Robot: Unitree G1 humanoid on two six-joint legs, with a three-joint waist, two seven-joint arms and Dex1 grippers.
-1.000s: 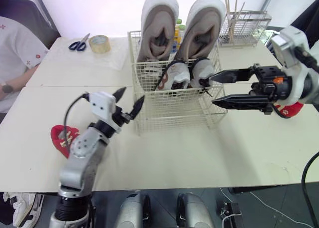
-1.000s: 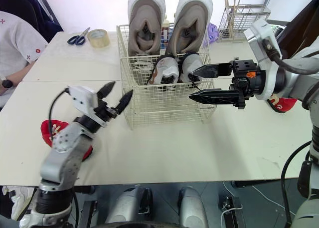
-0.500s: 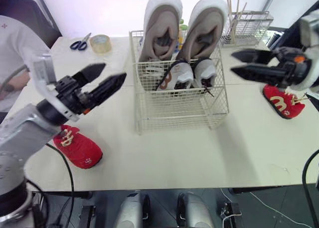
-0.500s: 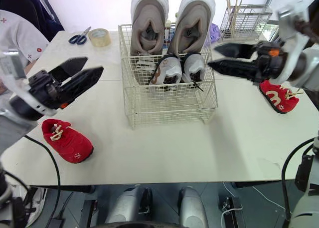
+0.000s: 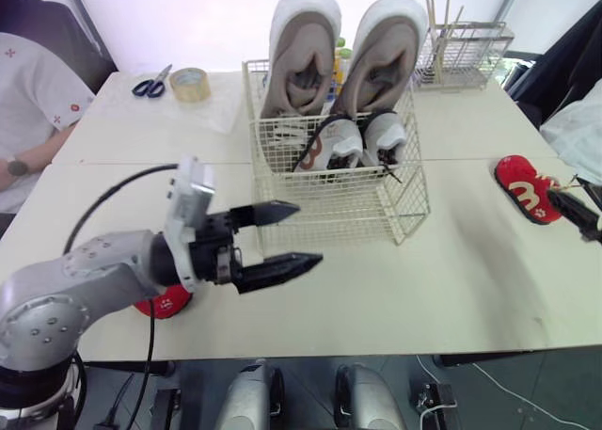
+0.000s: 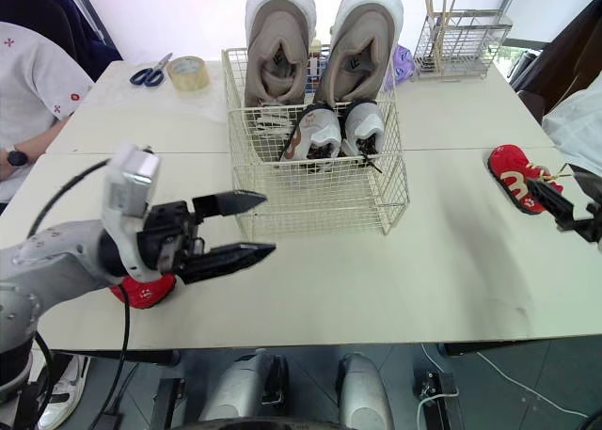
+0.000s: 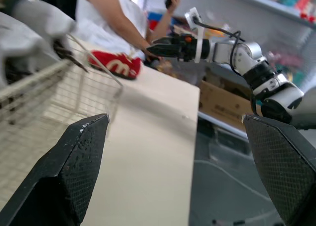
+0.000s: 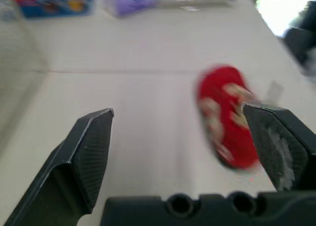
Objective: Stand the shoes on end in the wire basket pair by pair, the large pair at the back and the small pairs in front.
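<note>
Your left gripper hangs spread before the wire basket, which holds the small pair in front and the large pair behind. One red shoe lies half hidden under your left arm, a second red shoe by your spread right gripper

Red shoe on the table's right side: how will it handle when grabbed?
The red shoe looks small and fabric-sided, so probably light and squashy. Lying low on the table, it likely slides, not rolls. Loose laces may snag.

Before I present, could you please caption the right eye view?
Open left end effector hovers near the wire basket; large pair and small pair inside, two red shoes outside.
</note>
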